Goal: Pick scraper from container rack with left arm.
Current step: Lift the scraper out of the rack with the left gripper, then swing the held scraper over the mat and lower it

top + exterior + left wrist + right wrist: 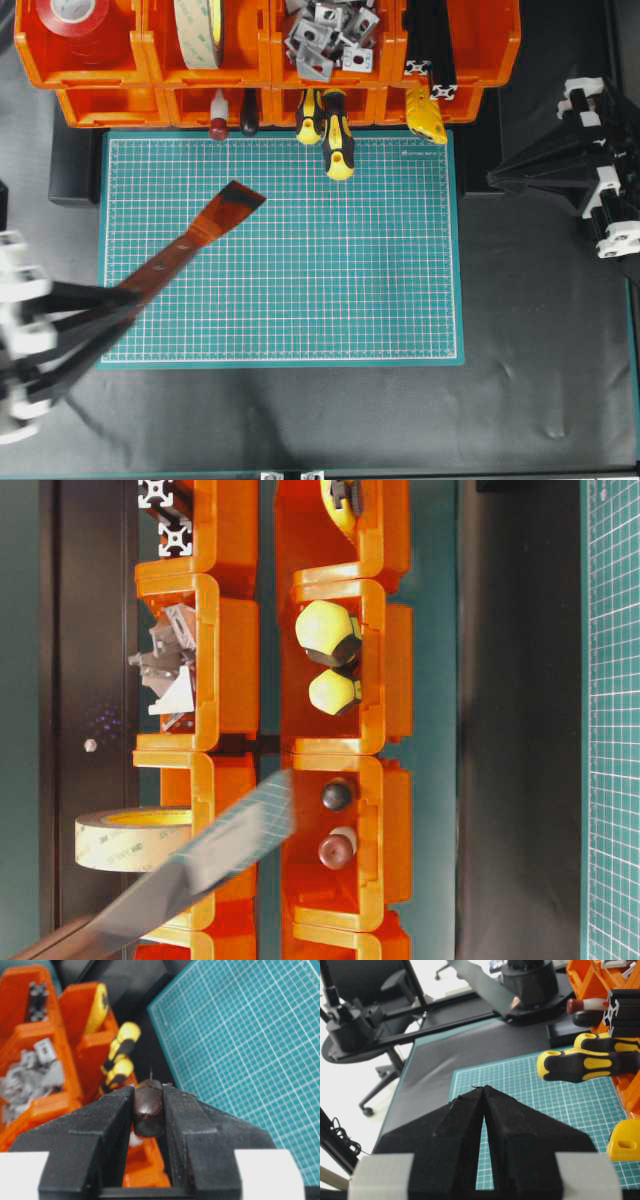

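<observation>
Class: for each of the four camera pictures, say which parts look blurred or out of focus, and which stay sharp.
Overhead: the left gripper and the scraper it holds are smeared; the rack is crisp. Table-level: the scraper blade is a blurred streak across sharp bins. Left wrist: the clamped handle and the screwdrivers behind look soft. Right wrist: the right gripper is fairly sharp, the floor behind washed out.

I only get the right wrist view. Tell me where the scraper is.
Observer: The scraper is out of the container rack, slanting over the left side of the green cutting mat, blade toward the bins.
Operator: Confirm the grip.
Observer: In the left wrist view the left gripper has its jaws clamped on the reddish-brown handle.
Operator: Report what sits in the bin nearest the blade.
Observer: A small dark-red bulb-handled tool beside a black-handled one.
</observation>
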You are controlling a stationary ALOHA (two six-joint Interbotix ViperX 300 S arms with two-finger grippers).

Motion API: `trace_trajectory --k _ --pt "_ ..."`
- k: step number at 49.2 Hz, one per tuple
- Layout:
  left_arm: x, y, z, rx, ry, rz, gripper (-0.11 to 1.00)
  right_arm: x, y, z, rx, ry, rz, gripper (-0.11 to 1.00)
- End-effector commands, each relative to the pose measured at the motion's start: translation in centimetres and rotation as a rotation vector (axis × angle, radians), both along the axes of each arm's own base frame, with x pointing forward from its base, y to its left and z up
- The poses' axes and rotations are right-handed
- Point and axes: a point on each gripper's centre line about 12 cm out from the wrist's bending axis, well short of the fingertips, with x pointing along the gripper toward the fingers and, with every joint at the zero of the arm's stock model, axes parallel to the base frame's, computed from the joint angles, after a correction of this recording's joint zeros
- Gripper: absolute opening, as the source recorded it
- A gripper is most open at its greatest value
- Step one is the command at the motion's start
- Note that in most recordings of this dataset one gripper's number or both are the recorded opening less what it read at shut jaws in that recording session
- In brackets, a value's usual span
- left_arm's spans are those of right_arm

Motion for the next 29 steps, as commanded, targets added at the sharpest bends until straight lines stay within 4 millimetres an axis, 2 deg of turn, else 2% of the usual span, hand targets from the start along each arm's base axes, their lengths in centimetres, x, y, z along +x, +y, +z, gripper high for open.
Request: trace_trajectory --k 1,17,25,29 --pt "1.9 0.6 -1.2 -0.008 -0.024 -0.031 0.21 0.3 0.0 1.3 0.007 -0.029 -0.004 0.01" --pt "8.2 4.1 -8.0 -0.029 -0.003 -0.091 0.21 0.0 -0.1 1.5 0.036 -0.029 -0.011 0.01" --pt "9.9 5.7 -10.2 -0.024 0.031 -0.065 0.21 -0.2 -0.1 1.6 0.039 -0.027 -0.01 0.01" --pt "10.4 5.8 -10.9 -0.03 0.035 -0.077 0.21 -0.2 -0.1 1.8 0.039 -0.027 -0.009 0.01"
